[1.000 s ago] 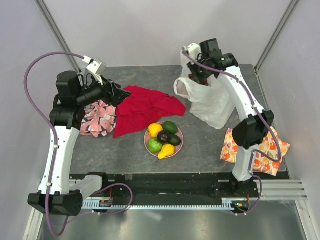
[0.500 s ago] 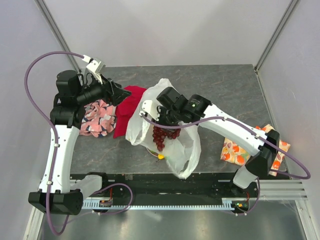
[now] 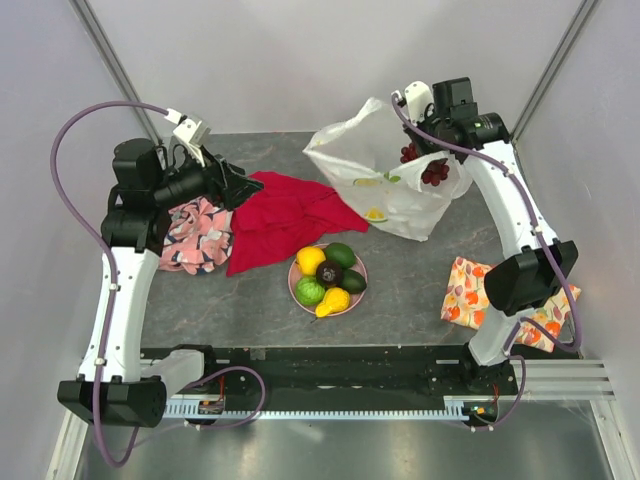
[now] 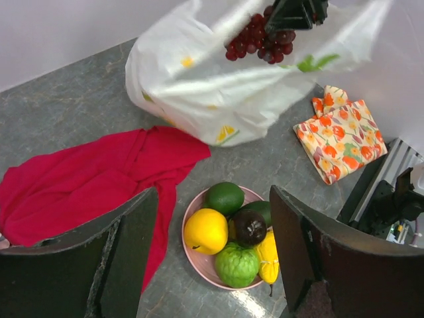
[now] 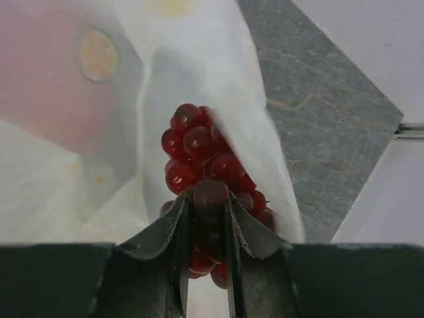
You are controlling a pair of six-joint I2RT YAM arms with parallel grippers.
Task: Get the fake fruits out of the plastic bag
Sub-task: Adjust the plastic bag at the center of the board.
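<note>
- Extraction of the grape bunch (image 3: 432,170) is in hand: it is clamped in the right tool (image 5: 205,205), raised at the back right, with the plastic bag (image 3: 375,185) draped about it
- Next, the bunch must be worked free and carried to the pink plate (image 3: 358,292)
- Half a second earlier both were held over the plate; the left tool (image 3: 235,182), spread wide, is unmoved

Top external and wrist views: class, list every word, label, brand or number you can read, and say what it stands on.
No text can be read in any view.
Plastic bag: only printed citrus slices and green leaves, no letters visible.
Orange cloth: floral pattern only, no words.
Small part on the near rail: too small to read.
</note>
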